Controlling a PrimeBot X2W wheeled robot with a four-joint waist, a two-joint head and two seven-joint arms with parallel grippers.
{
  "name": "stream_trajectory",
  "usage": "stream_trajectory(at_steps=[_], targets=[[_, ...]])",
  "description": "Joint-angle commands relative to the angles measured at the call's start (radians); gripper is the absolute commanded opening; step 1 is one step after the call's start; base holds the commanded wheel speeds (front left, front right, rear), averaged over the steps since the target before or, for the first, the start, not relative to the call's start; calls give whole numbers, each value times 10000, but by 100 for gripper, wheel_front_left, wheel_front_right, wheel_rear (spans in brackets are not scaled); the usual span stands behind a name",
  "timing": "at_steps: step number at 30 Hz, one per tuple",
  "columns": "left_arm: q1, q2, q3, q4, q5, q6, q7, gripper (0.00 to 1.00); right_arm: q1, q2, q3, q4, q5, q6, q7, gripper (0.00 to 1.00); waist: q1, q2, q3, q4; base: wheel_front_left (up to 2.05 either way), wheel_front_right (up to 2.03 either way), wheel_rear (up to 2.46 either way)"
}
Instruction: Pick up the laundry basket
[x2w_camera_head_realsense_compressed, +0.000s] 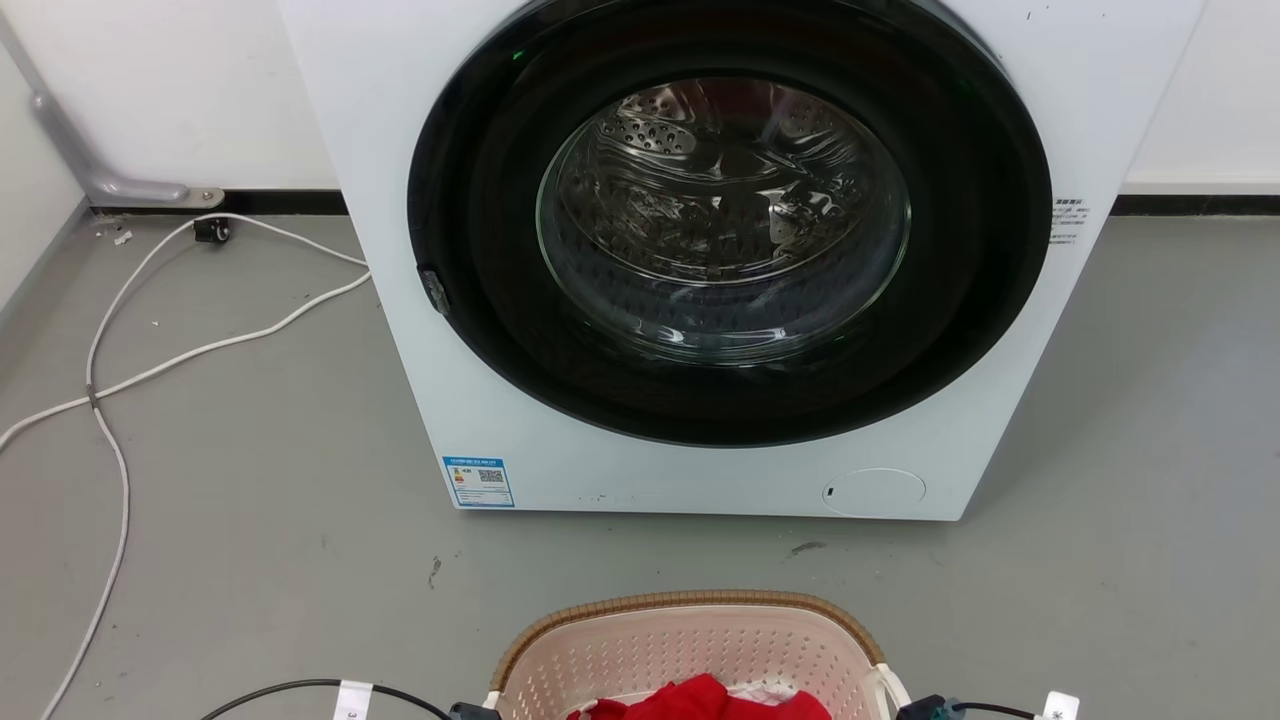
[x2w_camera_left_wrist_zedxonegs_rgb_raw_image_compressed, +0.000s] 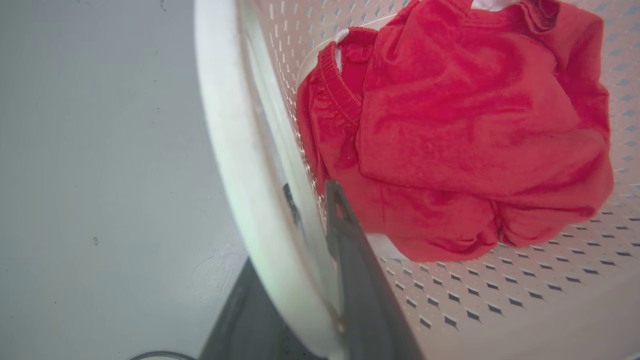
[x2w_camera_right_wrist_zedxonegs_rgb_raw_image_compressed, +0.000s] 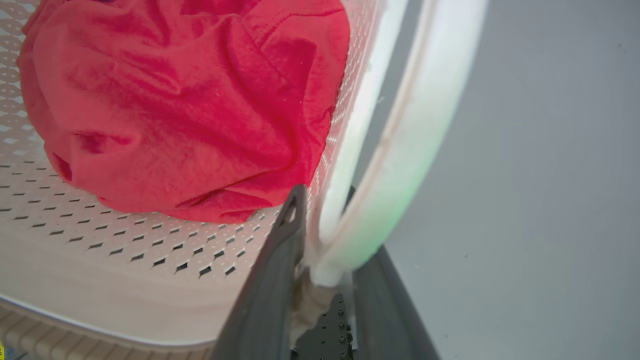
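Head view: laundry basket (x2w_camera_head_realsense_compressed: 690, 640) sits on the grey floor (x2w_camera_head_realsense_compressed: 250, 520) at 6 o'clock. Washer (x2w_camera_head_realsense_compressed: 400, 300) at 12, apart from it. White cable (x2w_camera_head_realsense_compressed: 200, 350) at 9. Red garment (x2w_camera_head_realsense_compressed: 700, 698) lies inside the basket.

Wrist views add the grip. Left gripper (x2w_camera_left_wrist_zedxonegs_rgb_raw_image_compressed: 310, 200) straddles the left handle (x2w_camera_left_wrist_zedxonegs_rgb_raw_image_compressed: 235, 175), one finger inside the perforated wall and one outside, clamped on it. Right gripper (x2w_camera_right_wrist_zedxonegs_rgb_raw_image_compressed: 325, 200) pinches the right handle (x2w_camera_right_wrist_zedxonegs_rgb_raw_image_compressed: 425, 125) the same way.

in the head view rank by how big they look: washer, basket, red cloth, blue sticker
1. washer
2. basket, cut off by the bottom edge
3. red cloth, also cut off
4. blue sticker
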Motion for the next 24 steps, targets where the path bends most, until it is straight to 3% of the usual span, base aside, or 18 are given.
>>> stream_trajectory(at_steps=[1,24], targets=[[-124,-5,-55,-61,11,-88,-96,0,-122,20,124,-8,-6,53,-20,0,0,-1,3,5,0,0,0],[-178,86,-485,-31,-390,-89,-174,0,-213,19,677,84,575,53,-123,0,0,-1,68,13,0,0,0]])
